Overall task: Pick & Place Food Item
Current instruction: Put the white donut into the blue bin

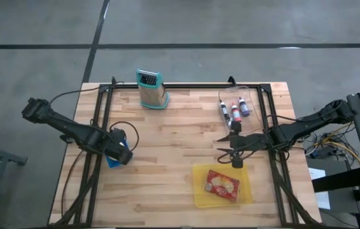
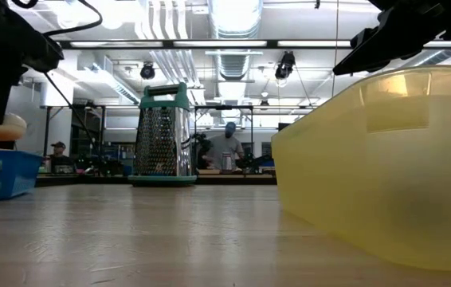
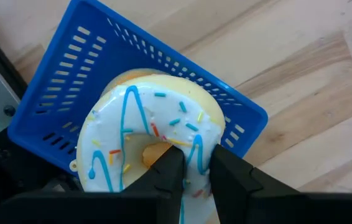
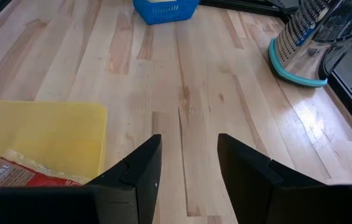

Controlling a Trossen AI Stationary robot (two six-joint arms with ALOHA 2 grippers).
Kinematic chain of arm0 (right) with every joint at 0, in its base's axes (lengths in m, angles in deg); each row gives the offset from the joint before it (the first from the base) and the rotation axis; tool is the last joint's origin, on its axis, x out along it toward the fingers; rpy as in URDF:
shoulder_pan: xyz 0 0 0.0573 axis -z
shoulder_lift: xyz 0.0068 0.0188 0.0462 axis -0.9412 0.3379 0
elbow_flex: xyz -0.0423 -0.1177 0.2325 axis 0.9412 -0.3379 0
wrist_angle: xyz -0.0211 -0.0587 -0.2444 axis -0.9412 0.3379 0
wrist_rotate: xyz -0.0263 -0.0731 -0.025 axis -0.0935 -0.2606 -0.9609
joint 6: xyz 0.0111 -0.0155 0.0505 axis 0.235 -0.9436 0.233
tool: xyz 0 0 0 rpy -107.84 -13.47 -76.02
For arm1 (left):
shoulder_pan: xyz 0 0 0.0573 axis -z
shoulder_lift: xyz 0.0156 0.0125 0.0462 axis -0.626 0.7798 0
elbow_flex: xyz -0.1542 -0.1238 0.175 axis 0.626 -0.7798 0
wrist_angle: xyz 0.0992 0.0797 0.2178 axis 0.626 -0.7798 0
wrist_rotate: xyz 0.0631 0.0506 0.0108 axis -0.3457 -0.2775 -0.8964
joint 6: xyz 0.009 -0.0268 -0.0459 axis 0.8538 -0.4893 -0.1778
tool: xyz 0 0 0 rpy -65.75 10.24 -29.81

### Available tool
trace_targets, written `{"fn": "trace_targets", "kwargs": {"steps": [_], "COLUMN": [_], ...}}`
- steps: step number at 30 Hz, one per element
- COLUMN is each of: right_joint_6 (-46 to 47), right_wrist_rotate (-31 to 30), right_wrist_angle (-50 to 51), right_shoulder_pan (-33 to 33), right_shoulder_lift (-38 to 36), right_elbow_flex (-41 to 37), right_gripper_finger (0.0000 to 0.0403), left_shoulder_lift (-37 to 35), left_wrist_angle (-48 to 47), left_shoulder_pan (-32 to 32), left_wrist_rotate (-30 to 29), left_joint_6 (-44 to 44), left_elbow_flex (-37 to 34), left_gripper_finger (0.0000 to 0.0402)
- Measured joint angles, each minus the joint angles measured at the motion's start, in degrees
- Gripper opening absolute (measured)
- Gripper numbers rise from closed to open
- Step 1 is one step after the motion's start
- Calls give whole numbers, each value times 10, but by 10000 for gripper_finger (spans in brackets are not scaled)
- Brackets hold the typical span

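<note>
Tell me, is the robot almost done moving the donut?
Not yet. The left claw is shut on the donut, pinching its rim right over the blue basket. Whether it is going in or coming out, I can't tell. The yellow tray already holds a food packet. The right claw waits open above the table beside that tray.

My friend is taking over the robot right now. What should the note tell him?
Left tool: shut on the donut, pinching its ring right above the blue basket at the table's left side.
Right tool: open and empty, waiting near the yellow tray at the front right.
The tray holds a snack packet. A grater stands at the back; a clear bin with bottles sits back right.
Done: donut gripped.
Left: the frames do not show whether it goes into or out of the basket; finish that move and let go.
</note>
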Motion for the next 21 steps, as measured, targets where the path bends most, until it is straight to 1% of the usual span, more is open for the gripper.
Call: {"fn": "trace_targets", "kwargs": {"steps": [5,14,21], "right_joint_6": [0,0,0], "right_wrist_rotate": [0,0,0], "right_wrist_angle": [0,0,0], "right_shoulder_pan": [0,0,0], "right_shoulder_lift": [0,0,0], "right_elbow_flex": [0,0,0], "right_gripper_finger": [150,150,150], "left_shoulder_lift": [7,9,9], "left_wrist_angle": [2,32,38], "left_shoulder_pan": [0,0,0], "left_wrist_rotate": [0,6,7], "left_joint_6": [-2,-8,-8], "left_elbow_flex": [-5,-40,-46], "left_gripper_finger": [71,71,71]}}
